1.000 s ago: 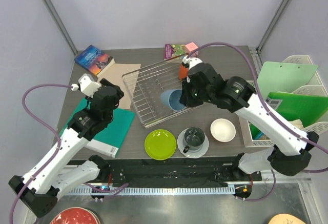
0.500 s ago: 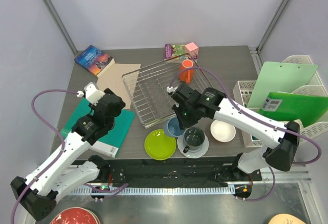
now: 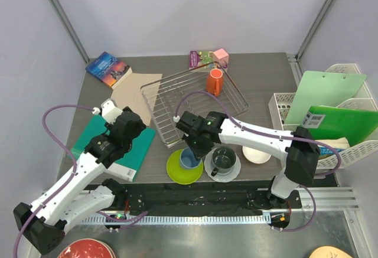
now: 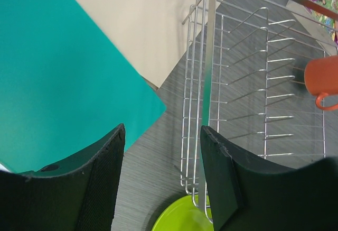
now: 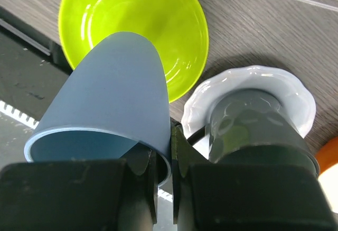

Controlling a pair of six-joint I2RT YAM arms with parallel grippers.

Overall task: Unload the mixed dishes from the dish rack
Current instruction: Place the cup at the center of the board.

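The wire dish rack holds only the orange mug at its far right. My right gripper is shut on the rim of the light blue cup, one finger inside and one outside, over the lime-green plate. In the right wrist view the cup hangs tilted above the plate, next to the dark grey mug on its pale plate. The white bowl is partly hidden by the right arm. My left gripper is open and empty near the rack's near-left corner.
A teal book lies under the left arm, and a beige sheet is behind it. Another book is at the far left and a small booklet behind the rack. White lattice baskets with green boards stand at the right.
My right gripper has carried the light blue cup out of the rack, toward the near edge and left, to above the lime-green plate. The left arm has moved slightly lower.
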